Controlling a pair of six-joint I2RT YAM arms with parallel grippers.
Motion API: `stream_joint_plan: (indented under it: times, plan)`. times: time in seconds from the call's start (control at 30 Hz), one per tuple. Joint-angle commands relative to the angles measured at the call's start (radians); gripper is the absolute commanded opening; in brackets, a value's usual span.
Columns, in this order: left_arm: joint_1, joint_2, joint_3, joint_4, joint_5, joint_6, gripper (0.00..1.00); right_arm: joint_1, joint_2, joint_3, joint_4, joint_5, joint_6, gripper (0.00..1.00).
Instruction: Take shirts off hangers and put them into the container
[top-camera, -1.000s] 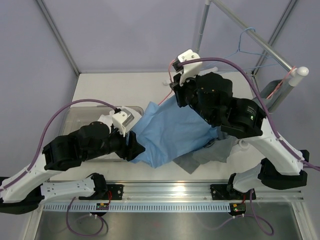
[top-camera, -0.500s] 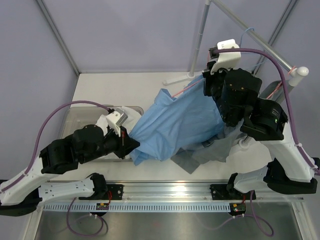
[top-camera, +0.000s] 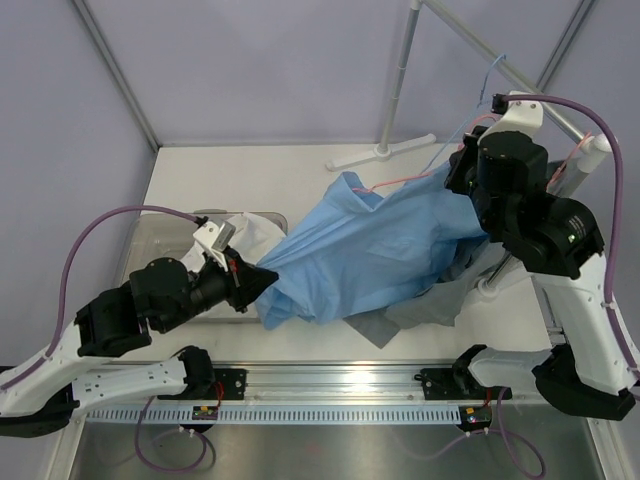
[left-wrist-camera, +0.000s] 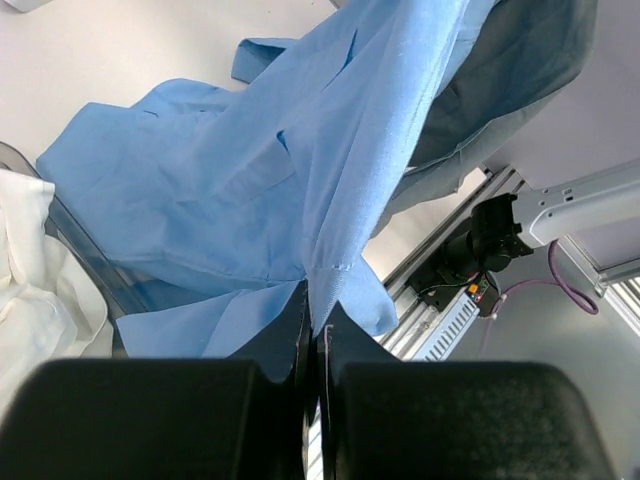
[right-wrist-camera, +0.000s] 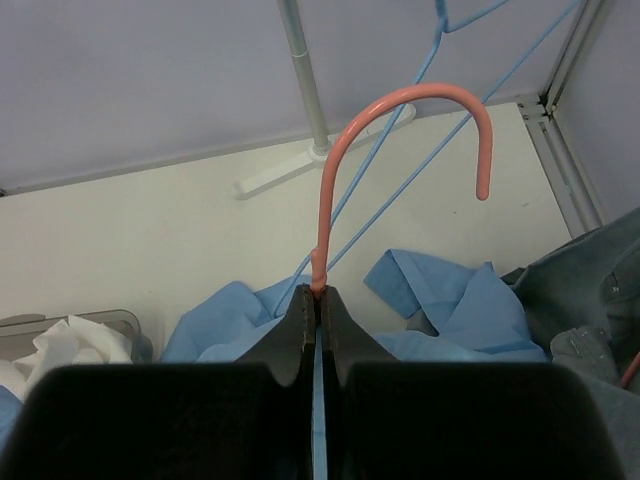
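Far left, the tub (top-camera: 150, 240) sits on the table with the white shirt (top-camera: 255, 233) bunched inside. Next to it, the left claw (left-wrist-camera: 315, 330) is clenched on a fold at the lower edge of the blue shirt (top-camera: 370, 250). It's a thin bite right at the fingertips, and that's the first worry: pull hard and the cloth could slide straight out.

Moving to the middle, the blue shirt is stretched in a long sheet from that pinch up to its collar. The low end is by the tub's rim, but most of it hangs over the table, not in the tub. Underneath hangs the grey shirt (top-camera: 425, 308), still on the rack and touching the blue one. If the blue one is dragged left, the grey may come along with it.

Up right, the pink hanger (right-wrist-camera: 325, 210) is inside the blue collar. The right claw (right-wrist-camera: 318, 300) is clamped on the wire just below the hook. The wire is narrow and smooth, so it could twist or slip if the collar catches on the hanger's shoulders.

Far right, the blue hanger (right-wrist-camera: 440, 20) hangs from the rack (top-camera: 520, 85), its wires running close behind the pink hook. Lifting any further that way risks tangling the two.
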Motion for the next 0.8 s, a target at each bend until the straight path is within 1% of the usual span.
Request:
stream_joint_plan:
  times: [0.0,0.03,0.07,0.23,0.27,0.3,0.37,0.4,0.43,0.47,0.5,0.57,0.63,0.7,0.77]
  plan:
    - [-0.002,-0.021,-0.026,-0.09,-0.077,-0.01,0.0,-0.127,-0.084,0.009,0.038,0.097,0.027,0.0]
    - [-0.002,-0.024,-0.041,-0.089,-0.079,-0.013,0.0,-0.18,-0.089,0.009,0.034,0.074,0.035,0.0]
    - [-0.002,-0.03,-0.049,-0.084,-0.076,-0.014,0.0,-0.199,-0.105,0.007,0.041,0.026,0.039,0.0]
    - [-0.002,-0.025,-0.083,-0.043,-0.039,-0.016,0.0,-0.242,-0.103,0.056,0.031,-0.058,0.055,0.0]
    - [-0.002,-0.021,-0.104,-0.032,-0.022,-0.017,0.0,-0.256,-0.103,0.061,0.044,-0.118,0.059,0.0]
    - [0.0,-0.011,-0.116,-0.002,0.01,-0.016,0.0,-0.26,-0.097,0.072,0.044,-0.162,0.067,0.0]
    - [-0.002,-0.008,-0.158,0.025,0.031,-0.019,0.0,-0.268,-0.063,0.128,0.016,-0.236,0.099,0.0]
    - [-0.002,0.001,-0.17,0.037,0.048,-0.02,0.0,-0.267,-0.052,0.145,0.015,-0.243,0.108,0.0]
    - [-0.003,0.005,-0.185,0.072,0.06,-0.025,0.0,-0.271,-0.046,0.164,0.014,-0.258,0.122,0.0]
    - [-0.003,0.01,-0.204,0.098,0.079,-0.034,0.0,-0.274,-0.038,0.171,0.022,-0.308,0.131,0.0]
    - [-0.006,0.012,-0.248,0.159,0.108,-0.039,0.0,-0.277,-0.032,0.182,0.027,-0.339,0.139,0.0]
    - [-0.028,0.015,-0.29,0.209,0.113,-0.056,0.0,-0.276,-0.011,0.231,0.018,-0.371,0.153,0.0]
    - [-0.057,0.027,-0.33,0.265,0.108,-0.057,0.0,-0.276,0.005,0.294,0.002,-0.367,0.151,0.0]
    - [-0.081,0.038,-0.342,0.304,0.091,-0.042,0.0,-0.277,0.029,0.348,-0.019,-0.397,0.147,0.0]
    - [-0.104,0.053,-0.319,0.293,0.062,-0.022,0.0,-0.276,0.026,0.343,-0.015,-0.43,0.136,0.0]
